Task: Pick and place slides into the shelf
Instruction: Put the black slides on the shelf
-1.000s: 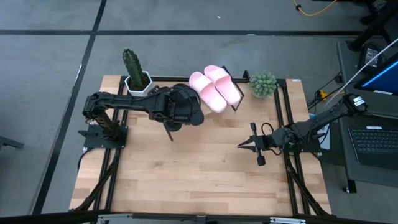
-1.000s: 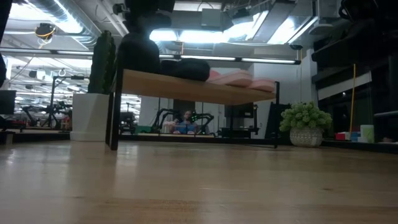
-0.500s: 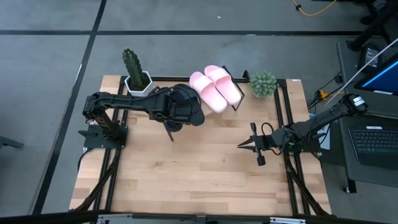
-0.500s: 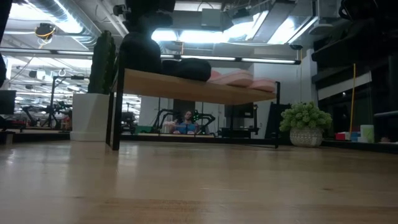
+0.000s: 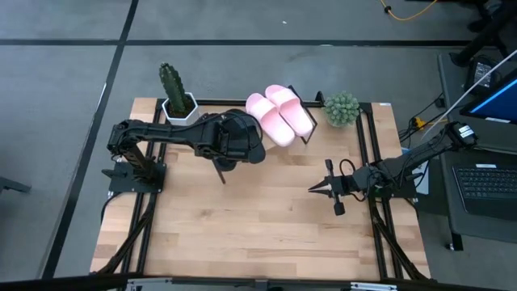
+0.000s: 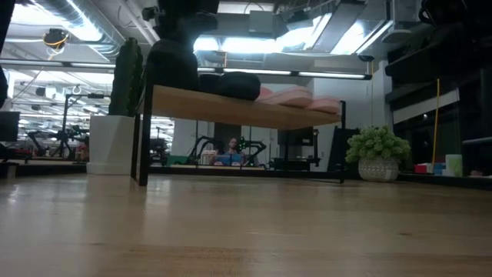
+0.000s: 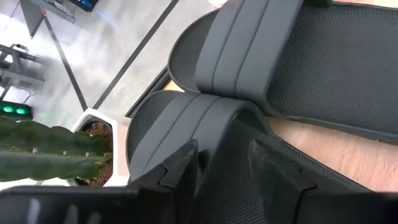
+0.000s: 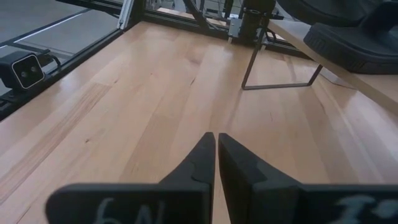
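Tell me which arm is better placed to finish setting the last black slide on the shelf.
Left. Its gripper is over the shelf at the black slide. The right gripper waits shut mid-table.

Bare light-wood counter [image 5: 242, 226] fills the frame's lower half; slanted light-wood shelf [image 6: 238, 112], cactus pot [image 5: 178, 105] and green plant [image 5: 342, 109] crowd the top edge.

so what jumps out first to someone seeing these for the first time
The two pink slides lying side by side on the shelf at the table's far edge stand out brightest. Just beside them the left hand sits over two black slides on the same shelf. The right hand waits, shut, over bare table at the right.
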Robot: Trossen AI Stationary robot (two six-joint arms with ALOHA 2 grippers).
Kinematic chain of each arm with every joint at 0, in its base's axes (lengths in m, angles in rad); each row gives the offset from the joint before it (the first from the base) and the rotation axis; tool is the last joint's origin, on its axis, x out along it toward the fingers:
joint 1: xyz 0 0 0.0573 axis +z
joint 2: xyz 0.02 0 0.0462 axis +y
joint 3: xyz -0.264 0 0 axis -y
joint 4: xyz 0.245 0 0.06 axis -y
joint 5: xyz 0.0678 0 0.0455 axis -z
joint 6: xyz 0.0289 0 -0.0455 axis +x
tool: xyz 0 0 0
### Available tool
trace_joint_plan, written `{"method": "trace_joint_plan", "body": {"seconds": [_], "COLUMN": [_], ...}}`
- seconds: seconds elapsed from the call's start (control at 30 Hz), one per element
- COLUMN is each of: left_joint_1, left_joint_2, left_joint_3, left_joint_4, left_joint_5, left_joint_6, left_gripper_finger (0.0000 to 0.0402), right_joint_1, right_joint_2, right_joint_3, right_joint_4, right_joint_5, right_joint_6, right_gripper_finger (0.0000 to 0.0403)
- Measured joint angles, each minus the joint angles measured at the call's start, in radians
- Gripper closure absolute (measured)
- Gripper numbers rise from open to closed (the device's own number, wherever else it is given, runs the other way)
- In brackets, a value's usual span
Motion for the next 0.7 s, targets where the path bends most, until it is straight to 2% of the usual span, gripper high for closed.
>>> {"method": "trace_joint_plan", "body": {"seconds": [0.1, 0.37, 0.7], "left_joint_1": [0.0, -0.002, -0.018], "left_joint_2": [0.0, -0.009, -0.011], "left_joint_3": [0.0, 0.022, 0.164], "left_joint_4": [-0.001, -0.023, -0.023], "left_joint_5": [0.019, 0.175, 0.166], "left_joint_6": [0.0, 0.003, 0.025], "left_gripper_finger": [0.0254, 0.0248, 0.0248], "right_joint_1": [0.0, 0.0, 0.0], "right_joint_2": [0.0, 0.0, 0.0], "right_joint_3": [0.0, 0.0, 0.0], "right_joint_4": [0.0, 0.0, 0.001], "right_joint_5": [0.0, 0.0, 0.0], "right_joint_6": [0.0, 0.0, 0.016], "right_gripper_finger": [0.0379, 0.0379, 0.0379]}}
